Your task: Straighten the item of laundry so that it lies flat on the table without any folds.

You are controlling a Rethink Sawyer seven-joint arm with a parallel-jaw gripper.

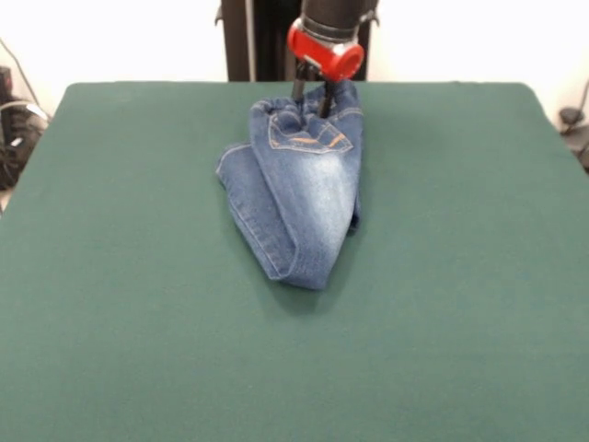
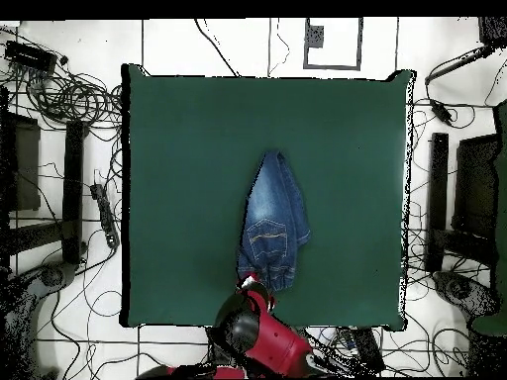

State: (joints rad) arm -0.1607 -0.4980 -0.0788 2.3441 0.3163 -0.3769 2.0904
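Observation:
The item of laundry, small blue denim jeans with faded patches and tan stitching, lies folded lengthwise near the far middle of the green table. Its legs are doubled over and point toward the near side. My gripper comes down on the bunched waistband at the far end and is shut on it, with denim between the two black fingers. In the overhead view the jeans lie just above the red arm, and the gripper meets their lower end near the table's bottom edge.
Green cloth stretches wide on all sides of the jeans. Cables and dark stands crowd the floor to the left of the table, and more stands are on the right. The red arm's body overhangs the table's bottom edge.

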